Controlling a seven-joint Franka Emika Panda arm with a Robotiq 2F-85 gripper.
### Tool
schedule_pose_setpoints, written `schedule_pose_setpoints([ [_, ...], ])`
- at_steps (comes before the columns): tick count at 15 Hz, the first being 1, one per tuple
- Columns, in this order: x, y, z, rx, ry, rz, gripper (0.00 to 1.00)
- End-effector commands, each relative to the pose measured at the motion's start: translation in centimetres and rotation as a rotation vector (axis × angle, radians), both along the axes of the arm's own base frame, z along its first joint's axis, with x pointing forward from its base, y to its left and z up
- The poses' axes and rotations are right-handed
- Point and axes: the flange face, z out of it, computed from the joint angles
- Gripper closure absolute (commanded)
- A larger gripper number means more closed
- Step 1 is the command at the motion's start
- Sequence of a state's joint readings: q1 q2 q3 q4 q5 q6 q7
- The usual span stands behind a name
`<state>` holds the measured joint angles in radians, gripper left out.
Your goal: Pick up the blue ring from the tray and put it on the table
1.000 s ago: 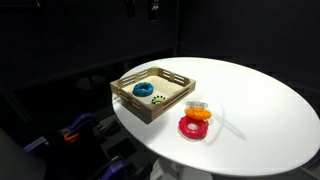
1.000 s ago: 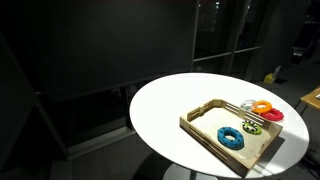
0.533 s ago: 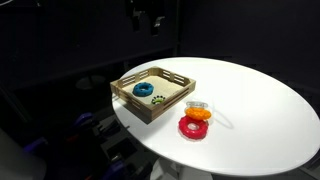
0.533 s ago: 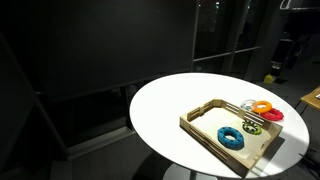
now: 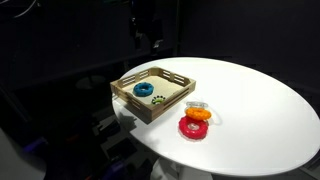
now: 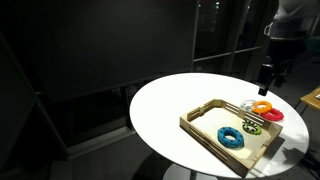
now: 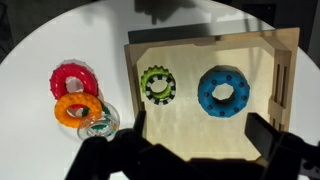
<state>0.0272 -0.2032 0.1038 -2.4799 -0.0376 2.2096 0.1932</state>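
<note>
one wide round white table (image 5: 262,112) (image 6: 168,104) (image 7: 38,40) fills the scene, with much bare top on the side away from the tray. the square wooden tray (image 5: 166,108) (image 6: 205,134) (image 7: 286,70) sits close to the table's rim in both exterior views, its slotted walls raised all round. the dark gripper (image 5: 145,38) (image 6: 265,78) (image 7: 185,148) hangs well above the tray and touches nothing; in the wrist view its two blurred fingers (image 7: 268,138) stand wide apart over the pale floor, so the pincer is open and empty. the blue ring (image 5: 137,89) (image 6: 222,137) (image 7: 207,92) lies flat inside the tray, near one side wall but clear of it, with bare floor around it. a green ring (image 5: 160,97) (image 7: 147,85) lies beside it with a gap between them. outside the tray, on the table just beside a wall, a red ring (image 7: 60,78) and an orange ring (image 7: 65,108) overlap, and a small clear object (image 7: 100,128) touches the orange one.
</note>
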Motion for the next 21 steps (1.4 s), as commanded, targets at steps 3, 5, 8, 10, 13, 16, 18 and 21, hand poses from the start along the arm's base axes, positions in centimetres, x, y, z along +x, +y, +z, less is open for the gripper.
schedule_pose_setpoints([
  [3, 0.4, 0.1, -2.4, -0.027, 0.042, 0.012, 0.00],
  [5, 0.2, 0.0, -2.5, -0.011, 0.052, 0.008, 0.00],
  [8, 0.1, 0.1, -2.9, -0.011, 0.062, 0.011, 0.00],
  [10, 0.1, 0.1, -2.9, -0.011, 0.062, 0.012, 0.00],
  [13, 0.1, 0.1, -2.9, -0.011, 0.062, 0.012, 0.00],
  [16, 0.8, 0.5, -3.7, -0.015, 0.071, 0.001, 0.00],
  [18, 1.2, 0.9, -4.5, -0.013, 0.063, 0.007, 0.00],
  [21, 1.8, 1.7, -6.1, 0.000, 0.048, 0.023, 0.00],
])
